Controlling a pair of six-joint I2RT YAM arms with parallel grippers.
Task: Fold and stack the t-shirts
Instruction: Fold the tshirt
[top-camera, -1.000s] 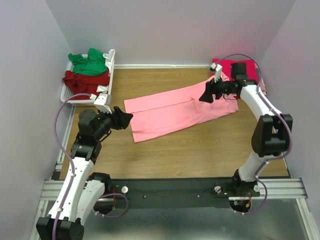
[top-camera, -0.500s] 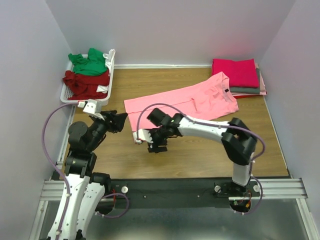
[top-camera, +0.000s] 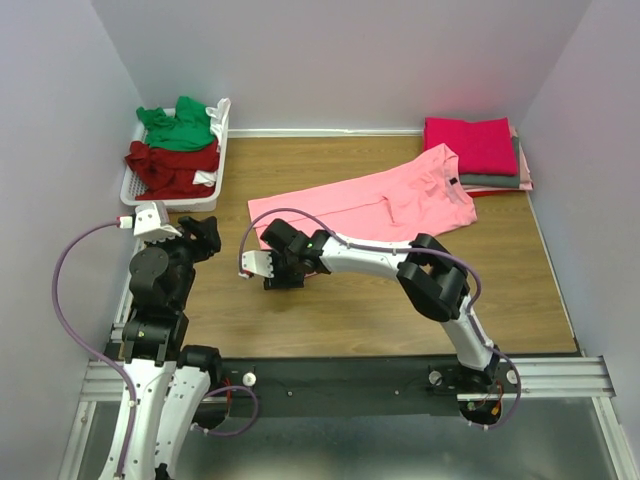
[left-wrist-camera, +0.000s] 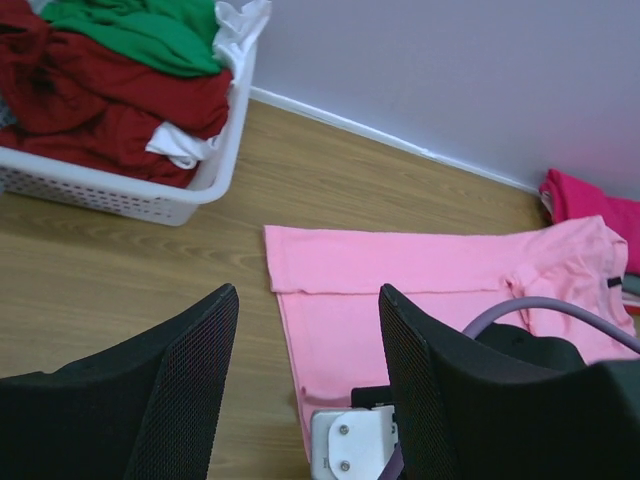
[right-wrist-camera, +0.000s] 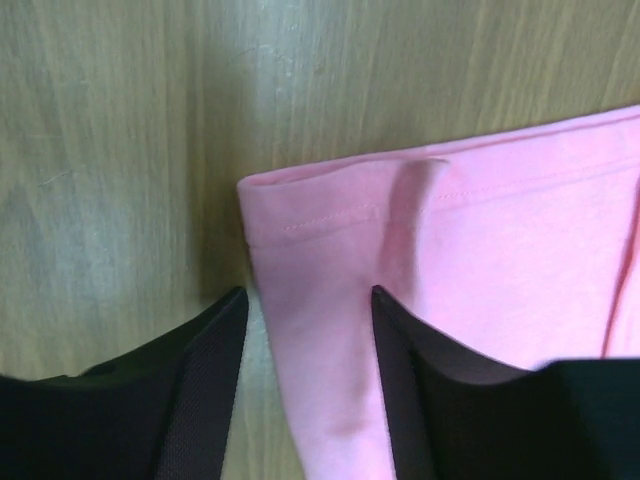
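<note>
A light pink t-shirt (top-camera: 365, 212) lies folded lengthwise across the table, its neck with the dark label at the far right. My right gripper (top-camera: 283, 279) reaches across to the shirt's near left corner. In the right wrist view it (right-wrist-camera: 308, 300) is open, with the jaws either side of the pink hem (right-wrist-camera: 320, 330). My left gripper (top-camera: 205, 233) is open and empty, raised left of the shirt. In the left wrist view it (left-wrist-camera: 308, 310) looks over the pink shirt (left-wrist-camera: 420, 290). A magenta shirt (top-camera: 470, 143) lies folded on a grey one (top-camera: 492, 181) at the far right.
A white slotted basket (top-camera: 216, 165) at the far left holds a green shirt (top-camera: 178, 126) and a dark red shirt (top-camera: 168, 166); it also shows in the left wrist view (left-wrist-camera: 150, 200). The right arm lies across the table's middle. Walls close in on three sides.
My right arm has swung from the far right stack across to the pink shirt's near left corner. My left gripper has drawn back to the left, away from the shirt.
</note>
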